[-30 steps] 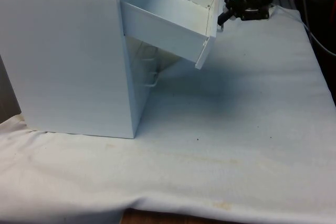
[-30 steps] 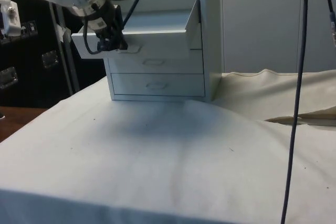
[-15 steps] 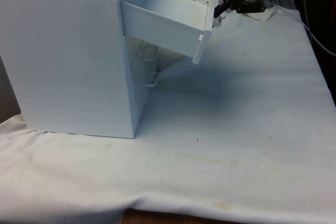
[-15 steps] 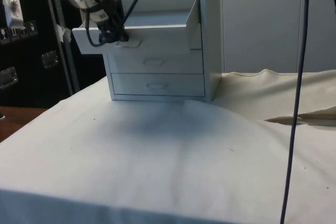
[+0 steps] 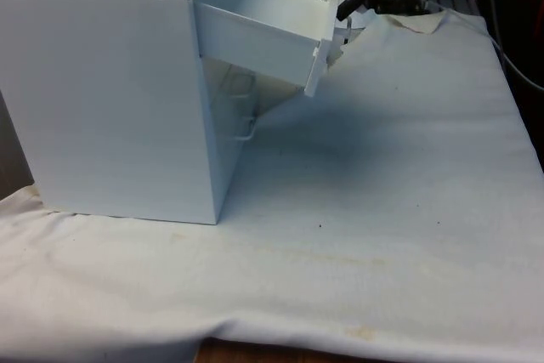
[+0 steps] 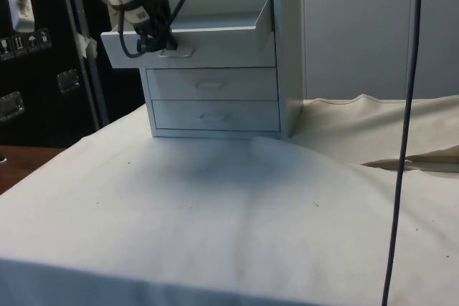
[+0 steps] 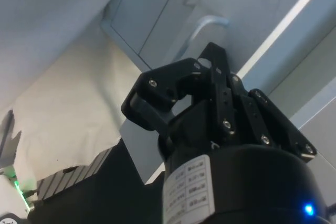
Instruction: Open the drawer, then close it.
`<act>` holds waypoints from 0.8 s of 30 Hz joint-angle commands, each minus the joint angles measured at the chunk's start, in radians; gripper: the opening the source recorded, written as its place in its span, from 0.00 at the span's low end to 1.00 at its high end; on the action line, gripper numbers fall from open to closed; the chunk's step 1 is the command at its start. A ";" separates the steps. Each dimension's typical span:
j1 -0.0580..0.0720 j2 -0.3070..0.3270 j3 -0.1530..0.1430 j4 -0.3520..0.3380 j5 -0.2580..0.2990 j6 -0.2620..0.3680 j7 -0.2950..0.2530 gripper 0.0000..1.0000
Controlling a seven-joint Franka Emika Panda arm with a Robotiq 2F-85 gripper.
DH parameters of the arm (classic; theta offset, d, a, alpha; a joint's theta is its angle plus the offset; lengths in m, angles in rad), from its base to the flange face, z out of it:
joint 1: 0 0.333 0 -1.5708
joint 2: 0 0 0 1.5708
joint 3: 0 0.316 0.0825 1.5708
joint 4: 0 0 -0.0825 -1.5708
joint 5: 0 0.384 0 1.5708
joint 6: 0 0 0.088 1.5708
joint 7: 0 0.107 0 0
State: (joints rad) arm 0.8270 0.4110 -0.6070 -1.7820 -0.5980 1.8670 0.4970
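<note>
I am seeing white chest of drawers (image 5: 110,91) standing on table (image 5: 382,210), at front view's left. Top drawer (image 5: 263,27) is sticking out, tipping down at front. Side view is showing me drawer fronts: gripper (image 6: 161,46) sitting at handle (image 6: 176,52) of top drawer, two lower drawers (image 6: 211,99) shut. Front view is showing chest's plain side and inside of open drawer. Fingers (image 7: 212,69): I cannot tell if gripping handle. Sticker on gripper, words too small to read.

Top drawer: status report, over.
Gripper at the top drawer front, by its handle. Drawer pulled out, sagging, partly pushed back into the chest. Nothing in the way on the cloth.
</note>
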 commanded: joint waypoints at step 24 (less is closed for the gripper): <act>-0.002 -0.030 -0.047 -0.006 -0.014 0.000 -0.043 0.00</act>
State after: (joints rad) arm 0.8250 0.3880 -0.6510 -1.7820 -0.6010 1.8660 0.4590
